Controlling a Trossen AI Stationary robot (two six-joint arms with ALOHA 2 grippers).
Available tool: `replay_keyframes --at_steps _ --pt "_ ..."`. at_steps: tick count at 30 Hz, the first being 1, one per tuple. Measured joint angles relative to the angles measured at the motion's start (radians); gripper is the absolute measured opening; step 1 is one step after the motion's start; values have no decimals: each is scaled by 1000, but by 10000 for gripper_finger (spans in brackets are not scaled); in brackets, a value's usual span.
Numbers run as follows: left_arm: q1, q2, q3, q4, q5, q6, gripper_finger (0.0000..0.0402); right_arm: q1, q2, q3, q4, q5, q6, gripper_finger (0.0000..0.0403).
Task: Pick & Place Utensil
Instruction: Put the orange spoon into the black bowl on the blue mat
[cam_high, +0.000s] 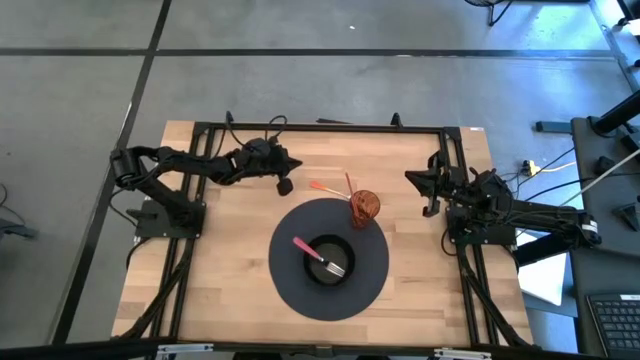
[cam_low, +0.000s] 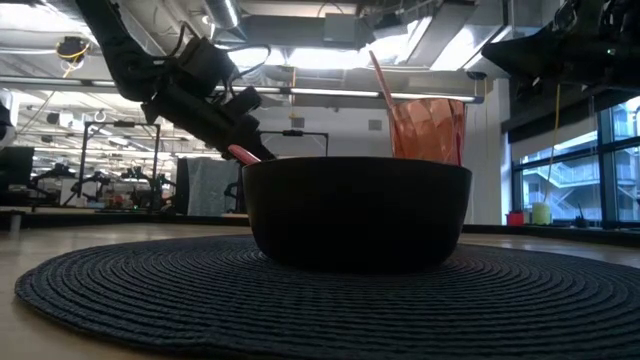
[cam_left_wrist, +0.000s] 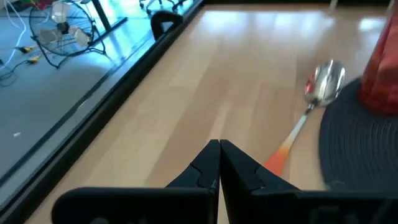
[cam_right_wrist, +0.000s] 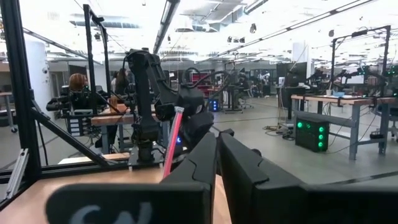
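A spoon (cam_high: 325, 187) with an orange handle lies flat on the wood table beside the dark round mat (cam_high: 290, 285); it also shows in the left wrist view (cam_left_wrist: 309, 106). A red cup (cam_high: 365, 206) stands on the mat's far edge with a red straw leaning in it. A black bowl (cam_high: 310, 250) on the mat holds a pink-handled fork (cam_high: 322, 255). My left gripper (cam_high: 285, 186) is shut and empty, just left of the spoon's handle end (cam_left_wrist: 277, 158). My right gripper (cam_high: 415, 178) is shut and empty, raised at the table's right side.
A black frame rail (cam_high: 320, 127) runs along the table's far edge, and side rails stand by each arm base. Bare wood lies between the left gripper and the far rail (cam_left_wrist: 205, 81).
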Motion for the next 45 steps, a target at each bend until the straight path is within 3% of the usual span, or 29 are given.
replay_keyframes --at_steps 12,21,25,30,36,45 --pt "-45 0 0 -23 -2 55 3 0 0 0 0 0 3 23" --pt "-75 0 34 -68 41 7 3 0 0 0 1 0 3 23" --pt "-43 2 185 -393 66 -1 1 0 0 0 2 6 19 23" --pt "-19 58 413 -682 118 126 2 0 0 0 5 73 37 23" --pt "-40 209 573 -738 228 221 2 0 0 0 25 97 49 23" --pt "-120 462 720 -741 235 220 3 0 0 0 24 96 51 23"
